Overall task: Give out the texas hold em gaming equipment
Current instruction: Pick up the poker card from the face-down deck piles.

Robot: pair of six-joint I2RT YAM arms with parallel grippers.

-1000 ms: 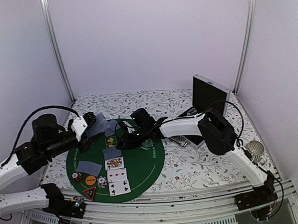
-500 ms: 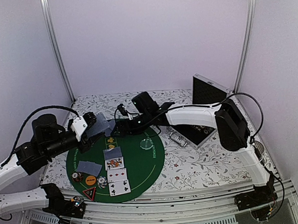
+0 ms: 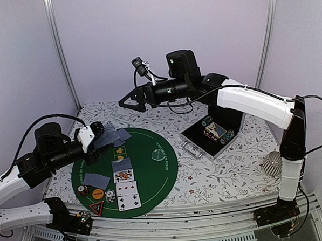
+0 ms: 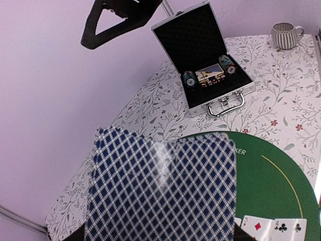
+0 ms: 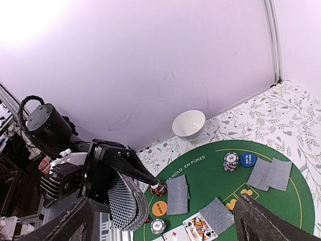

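Observation:
My left gripper [image 3: 100,137] is part open around a fanned deck of blue-backed playing cards [image 4: 160,186], held over the far left edge of the green round mat [image 3: 153,177]. Its fingers are hidden behind the deck in the left wrist view. On the mat lie face-down card pairs [image 3: 120,134] [image 3: 122,164] [image 3: 95,180], face-up cards [image 3: 127,188], chip stacks [image 3: 82,189] [image 3: 110,195], an orange disc [image 3: 97,194], a clear disc [image 3: 159,154] and a red-black triangle token [image 3: 96,208]. My right gripper [image 3: 136,85] hangs open and empty, high above the table's back. Another chip stack [image 5: 230,160] and a blue disc [image 5: 248,159] show in the right wrist view.
An open silver case [image 3: 213,134] with chip stacks and a card box stands right of the mat. A white ribbed cup [image 3: 272,162] sits near the right edge. A white bowl [image 5: 189,124] rests beyond the mat by the wall. Purple walls and metal posts enclose the table.
My right gripper opened wide and rose from the mat's far left, up and back toward the wall. The left arm held still with the deck.

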